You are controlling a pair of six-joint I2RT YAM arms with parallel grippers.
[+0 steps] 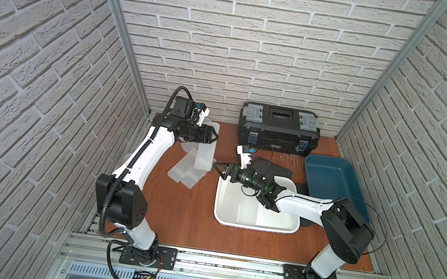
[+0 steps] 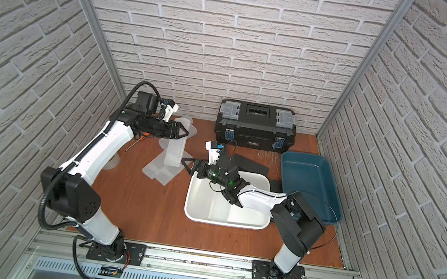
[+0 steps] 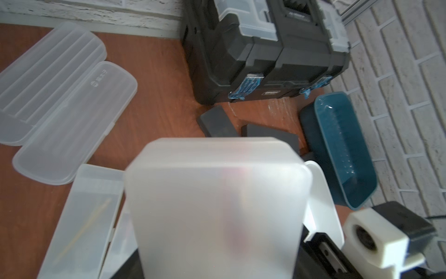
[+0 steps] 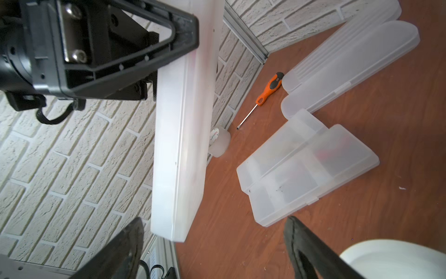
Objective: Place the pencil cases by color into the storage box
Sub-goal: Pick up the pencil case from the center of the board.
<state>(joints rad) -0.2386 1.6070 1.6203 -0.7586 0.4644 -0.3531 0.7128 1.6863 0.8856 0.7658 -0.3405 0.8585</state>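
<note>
A: Left fingers clamped on one end of a frosted pencil case. It hangs edge-on, clear of the counter, above the loose pile.

B: Right fingers?

A: Spread, holding nothing, over the far corner of the white tub.

B: How would the case handle?

A: Thin hard plastic, so likely light and stiff, and smooth enough to slip. Held by the end, it could swing or pivot. A pinch across the flat faces nearer the middle looks steadier. A hard squeeze might pop the lid.

B: The others?

A: Two clear cases lie side by side, touching, on the counter. A ribbed case and a smooth case lie nearer the back wall. Two black cases sit between the toolbox and the white tub. The blue tub is beside it, nothing visible inside.

B: Surface, room?

A: Reddish wood-grain counter, smooth, scuffed near the toolbox. Pale brick-pattern walls on three sides, tight quarters. An orange-handled screwdriver and a tape roll sit by the left wall. Not ours.
</note>
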